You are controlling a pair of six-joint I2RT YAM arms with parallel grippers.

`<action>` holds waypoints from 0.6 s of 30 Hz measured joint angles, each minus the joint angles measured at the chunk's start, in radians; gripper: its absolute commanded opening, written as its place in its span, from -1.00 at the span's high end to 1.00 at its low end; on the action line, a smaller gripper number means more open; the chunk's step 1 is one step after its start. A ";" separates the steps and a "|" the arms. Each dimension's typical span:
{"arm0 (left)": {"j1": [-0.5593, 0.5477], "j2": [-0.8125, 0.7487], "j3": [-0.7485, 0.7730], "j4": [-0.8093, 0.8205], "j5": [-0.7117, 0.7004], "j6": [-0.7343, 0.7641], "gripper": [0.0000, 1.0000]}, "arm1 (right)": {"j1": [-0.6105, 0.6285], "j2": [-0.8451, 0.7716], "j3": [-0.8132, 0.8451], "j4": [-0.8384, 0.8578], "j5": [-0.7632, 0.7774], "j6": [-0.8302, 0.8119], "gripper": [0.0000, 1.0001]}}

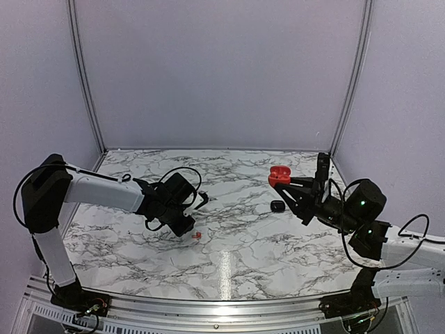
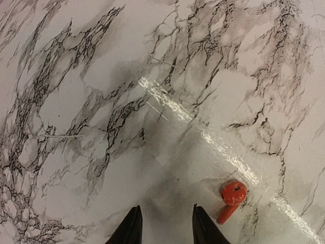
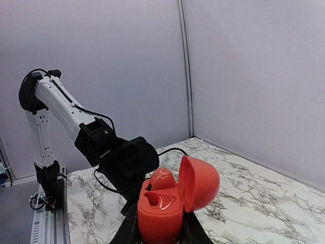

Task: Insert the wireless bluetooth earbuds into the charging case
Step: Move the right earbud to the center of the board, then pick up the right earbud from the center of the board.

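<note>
Left claw [image 2: 165, 226]: low over the tabletop [image 2: 76, 101], jaws at a narrow gap, nothing between them. Red earbud [image 2: 231, 200] lies flat on the marble just to the right of the tips in the wrist view, not touching them, stem angled down-left.

Right claw [image 3: 160, 233]: clamped on the lower half of a red charging case [image 3: 160, 209], held upright and well above the tabletop. Lid hinged open toward the back. One slot holds a second red earbud [image 3: 161, 179]; the slot beside it is bare.

A small black case [image 1: 278, 206] sits on the tabletop below the raised red case, near the right claw.

Surface: white marble pattern with dark veining, glossy, with a bright glare streak across it. Aluminium rail [image 1: 208, 305] along the near edge.

Room: plain pale lilac-grey wall panels [image 1: 215, 69] on three sides, with thin metal uprights [image 1: 83, 69] at the back corners.
</note>
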 measured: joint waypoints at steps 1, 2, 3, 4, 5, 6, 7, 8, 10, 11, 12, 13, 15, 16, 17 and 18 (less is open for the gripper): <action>0.002 -0.011 0.003 -0.007 0.010 0.000 0.23 | 0.000 0.000 0.000 -0.004 0.000 0.000 1.00; 0.004 -0.021 0.010 -0.019 0.024 0.000 0.22 | 0.000 0.000 0.000 -0.006 0.000 0.000 1.00; 0.005 -0.025 0.022 -0.034 0.042 0.001 0.22 | 0.000 0.000 0.000 -0.009 0.000 0.000 1.00; 0.005 -0.026 0.038 -0.052 0.064 0.002 0.22 | 0.000 0.000 0.000 -0.011 0.000 0.000 1.00; 0.005 -0.026 0.053 -0.068 0.087 0.004 0.22 | 0.000 0.000 0.000 -0.013 -0.001 0.000 1.00; 0.005 -0.025 0.077 -0.096 0.116 0.008 0.22 | 0.000 0.000 0.000 -0.015 -0.002 0.000 1.00; 0.005 -0.020 0.101 -0.122 0.143 0.011 0.22 | 0.000 0.000 0.000 -0.018 -0.003 0.000 1.00; 0.005 -0.013 0.127 -0.146 0.165 0.016 0.21 | 0.000 0.000 0.000 -0.020 -0.005 -0.001 1.00; 0.003 0.012 0.174 -0.188 0.199 0.028 0.21 | 0.000 0.000 0.000 -0.026 -0.007 -0.001 1.00; 0.002 0.028 0.193 -0.206 0.211 0.031 0.21 | 0.000 0.000 0.000 -0.029 -0.008 -0.002 1.00; 0.001 0.046 0.211 -0.228 0.220 0.032 0.21 | 0.000 0.000 0.000 -0.032 -0.008 -0.003 1.00; 0.000 0.065 0.225 -0.249 0.225 0.034 0.21 | 0.000 0.000 0.000 -0.035 -0.008 -0.004 1.00; -0.001 0.095 0.243 -0.288 0.231 0.035 0.23 | 0.000 0.000 0.000 -0.039 -0.008 -0.004 1.00; -0.002 0.110 0.250 -0.306 0.231 0.036 0.23 | 0.000 0.000 0.000 -0.042 -0.008 -0.004 1.00; -0.002 0.123 0.257 -0.323 0.231 0.036 0.24 | 0.000 0.000 0.000 -0.043 -0.008 -0.004 1.00; -0.002 0.134 0.264 -0.339 0.230 0.037 0.25 | 0.000 0.000 0.000 -0.043 -0.008 -0.004 1.00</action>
